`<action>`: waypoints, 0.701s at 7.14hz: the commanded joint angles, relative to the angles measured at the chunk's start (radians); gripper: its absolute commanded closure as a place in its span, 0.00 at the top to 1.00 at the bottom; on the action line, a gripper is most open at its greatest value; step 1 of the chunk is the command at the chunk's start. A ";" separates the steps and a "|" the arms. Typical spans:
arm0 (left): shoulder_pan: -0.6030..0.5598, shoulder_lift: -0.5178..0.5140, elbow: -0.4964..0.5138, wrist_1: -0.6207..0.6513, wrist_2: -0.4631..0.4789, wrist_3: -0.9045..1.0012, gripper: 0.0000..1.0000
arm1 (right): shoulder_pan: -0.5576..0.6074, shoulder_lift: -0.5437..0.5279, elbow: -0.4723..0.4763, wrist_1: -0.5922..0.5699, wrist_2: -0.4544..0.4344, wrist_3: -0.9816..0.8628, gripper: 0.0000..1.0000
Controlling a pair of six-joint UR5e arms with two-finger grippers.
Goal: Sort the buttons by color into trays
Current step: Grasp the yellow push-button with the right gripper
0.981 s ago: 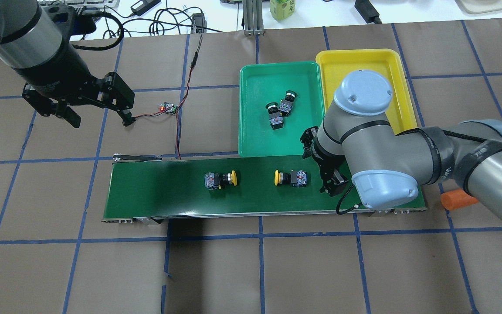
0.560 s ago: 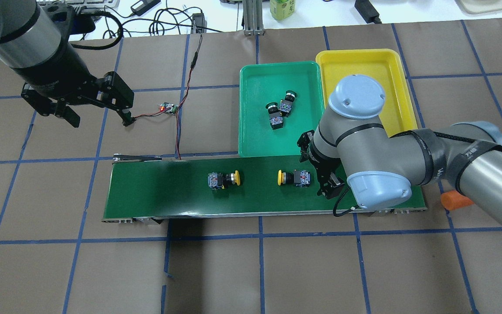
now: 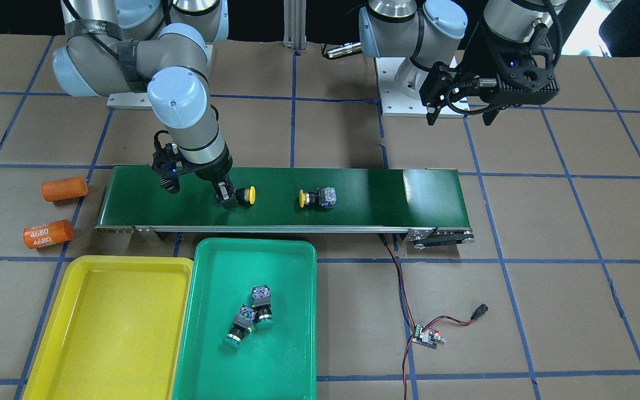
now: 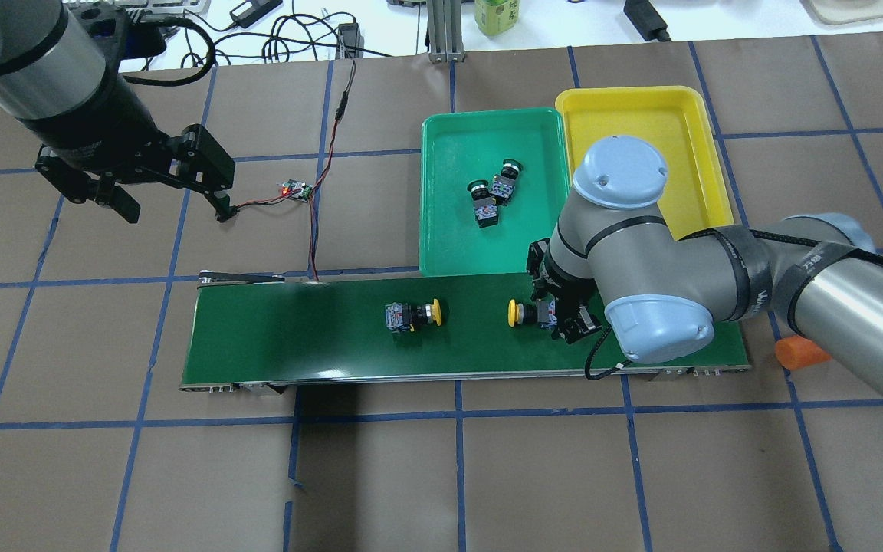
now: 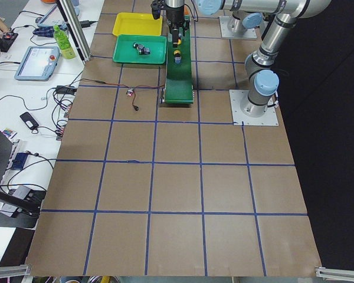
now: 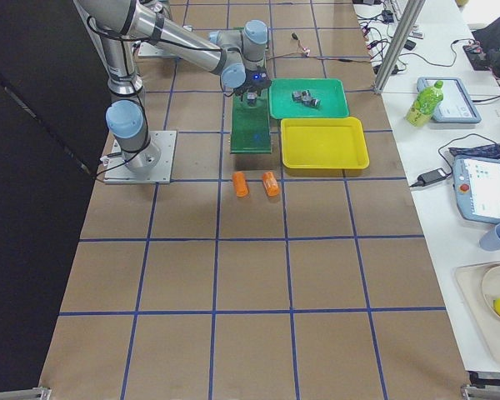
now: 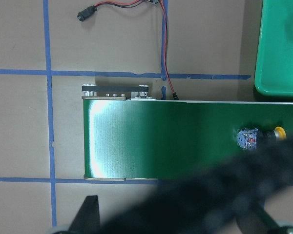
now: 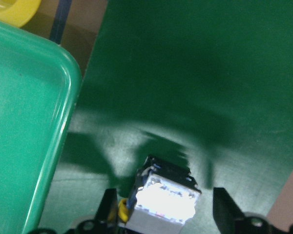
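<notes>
Conveyor belt (image 4: 296, 337) carries a yellow button (image 4: 522, 313) half-hidden between the right end effector's (image 8: 163, 207) spread fingers.

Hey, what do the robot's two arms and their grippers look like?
Both the right arm and the left arm are grey tubes with pale blue round joint caps. Black tape bands with unreadable white lettering wrap the right one. The left gripper and right gripper are black, with two fingers each. A black cable loops off the left wrist.

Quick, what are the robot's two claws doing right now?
Left gripper: open, empty.
Right gripper: open, straddling the yellow-capped black-and-grey push-button on the dark-green conveyor belt.
</notes>
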 commanded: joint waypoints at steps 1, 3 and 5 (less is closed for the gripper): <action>0.000 0.001 0.000 0.000 0.000 0.000 1.00 | -0.011 -0.005 -0.007 -0.034 0.000 -0.006 0.00; 0.000 0.003 -0.002 0.000 0.002 0.000 1.00 | -0.028 -0.006 -0.039 -0.036 -0.004 -0.085 0.00; -0.002 0.006 -0.002 0.000 0.003 0.002 1.00 | -0.186 0.021 -0.204 0.068 0.012 -0.145 0.00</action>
